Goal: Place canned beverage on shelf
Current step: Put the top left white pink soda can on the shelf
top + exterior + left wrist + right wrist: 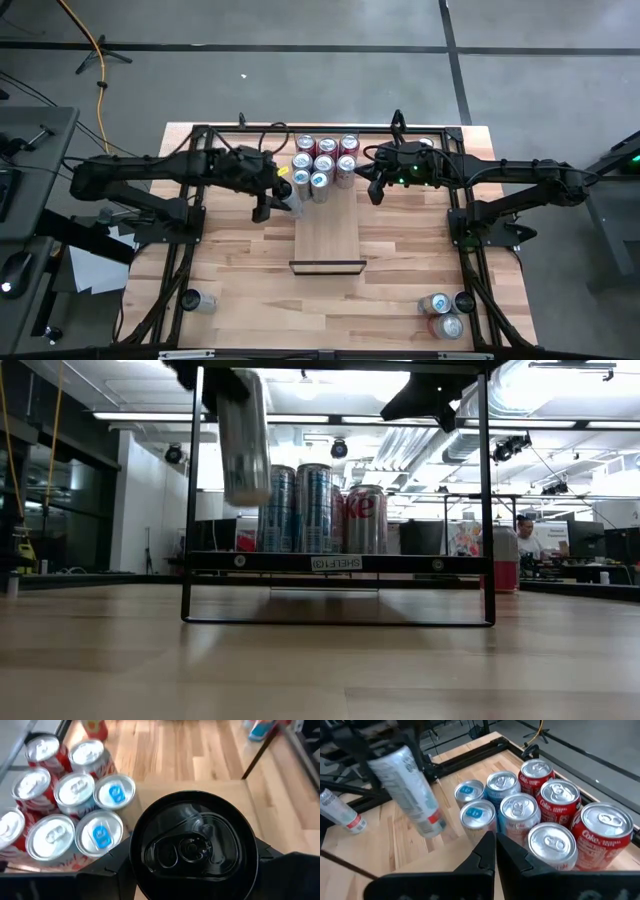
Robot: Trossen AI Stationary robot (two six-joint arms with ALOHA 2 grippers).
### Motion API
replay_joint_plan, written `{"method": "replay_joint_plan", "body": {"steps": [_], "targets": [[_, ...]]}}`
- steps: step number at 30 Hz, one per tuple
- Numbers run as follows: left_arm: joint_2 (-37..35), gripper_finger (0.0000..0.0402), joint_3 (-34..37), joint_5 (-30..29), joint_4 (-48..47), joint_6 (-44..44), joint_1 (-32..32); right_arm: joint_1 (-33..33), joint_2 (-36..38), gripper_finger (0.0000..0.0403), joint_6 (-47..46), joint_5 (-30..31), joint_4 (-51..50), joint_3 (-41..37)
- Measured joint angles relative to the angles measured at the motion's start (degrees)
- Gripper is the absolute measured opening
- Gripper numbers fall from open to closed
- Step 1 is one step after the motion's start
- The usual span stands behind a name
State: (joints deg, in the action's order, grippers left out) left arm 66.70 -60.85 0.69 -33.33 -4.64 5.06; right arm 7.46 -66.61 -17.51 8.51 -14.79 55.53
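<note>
Left end effector (283, 197) grips the can (244, 435) upright, airborne; shelf (328, 235) lies at 3 o'clock, just beside. Right end effector (375, 180) shut, empty.

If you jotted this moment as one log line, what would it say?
left gripper: holds can above shelf | right gripper: shut, beside cans | can not yet placed

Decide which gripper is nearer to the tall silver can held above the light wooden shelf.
Left. The left gripper is shut on the tall silver can, holding it beside the cluster of cans; the shut right gripper hovers across the light wooden shelf.
</note>
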Motion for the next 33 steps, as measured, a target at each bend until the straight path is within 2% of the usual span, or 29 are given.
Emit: {"method": "replay_joint_plan", "body": {"steps": [7,13,20,27,33], "targets": [[0.6,0.0192,6.3,-0.3,8.6,-0.5,0.0,0.1,1.5,0.0001,0.0,-0.1,-0.9,0.0],[4.5,0.0192,6.8,-1.3,12.7,-2.8,-0.4,0.1,1.9,0.0001,0.0,-0.1,-0.7,0.0],[9.6,0.0193,6.8,-1.5,13.4,-4.9,-2.4,0.1,1.9,0.0001,-0.4,-0.1,-0.7,0.0],[10.3,0.0195,6.7,-3.3,14.7,-4.9,-2.8,0.1,1.9,0.0001,-0.4,-0.1,-0.6,0.0],[10.3,0.0216,6.7,-4.0,14.6,-5.5,-2.9,0.1,1.9,0.0001,-0.5,-0.1,-0.6,0.0]]}}
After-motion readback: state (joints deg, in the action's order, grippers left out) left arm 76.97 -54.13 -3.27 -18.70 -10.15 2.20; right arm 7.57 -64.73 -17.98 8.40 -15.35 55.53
